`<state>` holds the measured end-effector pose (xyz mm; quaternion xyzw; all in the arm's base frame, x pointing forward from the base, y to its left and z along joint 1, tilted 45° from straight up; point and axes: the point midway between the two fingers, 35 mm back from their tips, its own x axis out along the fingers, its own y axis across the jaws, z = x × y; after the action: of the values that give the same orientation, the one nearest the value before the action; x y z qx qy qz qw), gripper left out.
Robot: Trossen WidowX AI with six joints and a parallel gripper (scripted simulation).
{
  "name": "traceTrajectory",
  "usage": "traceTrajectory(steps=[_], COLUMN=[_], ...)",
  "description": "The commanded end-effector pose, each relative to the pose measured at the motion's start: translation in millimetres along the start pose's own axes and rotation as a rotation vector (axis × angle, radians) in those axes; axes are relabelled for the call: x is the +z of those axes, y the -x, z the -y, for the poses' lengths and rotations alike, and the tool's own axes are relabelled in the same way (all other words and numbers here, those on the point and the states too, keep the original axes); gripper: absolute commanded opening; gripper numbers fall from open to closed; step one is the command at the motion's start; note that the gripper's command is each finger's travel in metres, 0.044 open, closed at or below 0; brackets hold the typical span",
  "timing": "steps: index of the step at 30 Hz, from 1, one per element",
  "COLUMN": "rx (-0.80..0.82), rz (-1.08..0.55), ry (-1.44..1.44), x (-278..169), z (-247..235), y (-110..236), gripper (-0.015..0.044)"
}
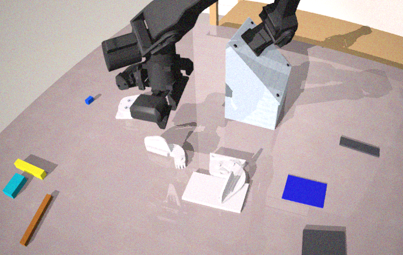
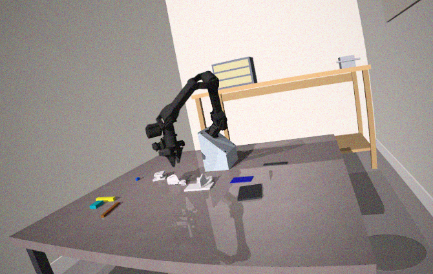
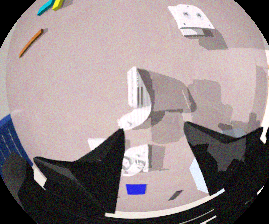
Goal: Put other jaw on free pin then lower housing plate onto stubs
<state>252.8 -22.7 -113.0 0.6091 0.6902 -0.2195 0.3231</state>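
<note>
My gripper (image 1: 169, 115) (image 2: 176, 163) (image 3: 155, 129) is open and empty, pointing down high above the table. The loose white jaw (image 1: 156, 145) (image 2: 173, 179) (image 3: 136, 89) lies on the table, below and in front of the fingers, its toothed end towards the base. The white base (image 1: 201, 193) (image 2: 194, 188) (image 3: 96, 143) stands flat, with the other jaw (image 1: 240, 184) on it; the left finger partly covers this area in the wrist view. The pins cannot be made out clearly. The white housing plate (image 1: 123, 110) (image 2: 159, 175) (image 3: 190, 17) lies apart on the table, partly hidden by the gripper in the top view.
A pale blue slanted block (image 1: 251, 91) (image 2: 214, 156) stands under the arm's mount. A blue rectangle (image 1: 305, 191) and a dark block (image 1: 323, 242) lie right of the base. Yellow (image 1: 29, 168), teal (image 1: 14, 185) and orange (image 1: 36, 219) bars lie left; a small blue cube (image 1: 89, 100) is beyond.
</note>
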Motion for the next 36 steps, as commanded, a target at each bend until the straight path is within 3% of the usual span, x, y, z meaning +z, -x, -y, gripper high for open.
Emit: traceTrajectory(steps=[1,3,7,12,36], rx=[-0.001,-0.001,-0.001,-0.001,-0.001], rz=[0.006,0.006,0.006,0.004,0.003], ry=[-0.078,-0.089,-0.089,-0.089,-0.090], x=[12,14,14,13,13], z=[-8,-10,-10,-9,-10], y=[4,4,2,-36,-67], gripper=[0.0394,0.0440,0.0440,0.0440,0.0440])
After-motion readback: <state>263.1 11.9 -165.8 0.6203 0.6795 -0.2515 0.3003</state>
